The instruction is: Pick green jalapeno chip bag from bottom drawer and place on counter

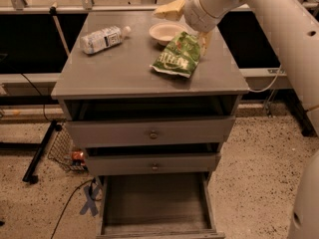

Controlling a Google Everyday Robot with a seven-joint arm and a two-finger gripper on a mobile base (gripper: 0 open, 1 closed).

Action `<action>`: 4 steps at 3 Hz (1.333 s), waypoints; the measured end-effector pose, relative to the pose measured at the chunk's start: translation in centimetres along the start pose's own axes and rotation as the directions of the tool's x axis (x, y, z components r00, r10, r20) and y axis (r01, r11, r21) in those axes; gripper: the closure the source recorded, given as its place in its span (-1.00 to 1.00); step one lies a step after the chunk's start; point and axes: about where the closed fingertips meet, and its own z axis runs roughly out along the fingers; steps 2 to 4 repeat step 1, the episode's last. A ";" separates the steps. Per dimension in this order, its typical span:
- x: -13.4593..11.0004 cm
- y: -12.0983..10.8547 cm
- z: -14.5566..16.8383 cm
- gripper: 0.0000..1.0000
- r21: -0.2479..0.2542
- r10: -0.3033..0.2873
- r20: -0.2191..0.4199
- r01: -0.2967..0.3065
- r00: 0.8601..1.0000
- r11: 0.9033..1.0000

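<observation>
Presently, the green jalapeno chip bag point(177, 59) lies flat on the counter point(124, 71), just in front of the white bowl point(164, 32) and slightly to its right, with its lettered face up. Its upper edge comes close to the bowl's rim; contact cannot be confirmed.

The gripper point(185, 28) hangs above the bowl's right side, at the end of the white arm point(279, 34) that enters from the upper right. Its jaws stand spread apart and hold nothing. One pale finger point(168, 10) points out behind the bowl; the other sits to the right of the bowl, next to the bag's upper right corner. Whether that finger touches the bag cannot be determined. The bag therefore lies below and in front of the gripper, with its top end nearest.

A clear plastic water bottle point(104, 38) lies on its side to the left of the bowl, well apart from the bag.

Below the bowl's level, the bottom drawer point(154, 205) is pulled fully out, its grey floor showing. The top drawer point(149, 132) and the middle drawer point(154, 164) each stand slightly ajar.
</observation>
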 end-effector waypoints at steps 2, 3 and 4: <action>0.0 0.0 0.0 -1.00 0.000 0.000 0.000 0.000 1.000 1.000; 0.0 0.0 0.0 -1.00 0.000 0.000 0.000 0.000 1.000 1.000; 0.0 0.0 0.0 -1.00 0.000 0.000 0.000 0.000 1.000 1.000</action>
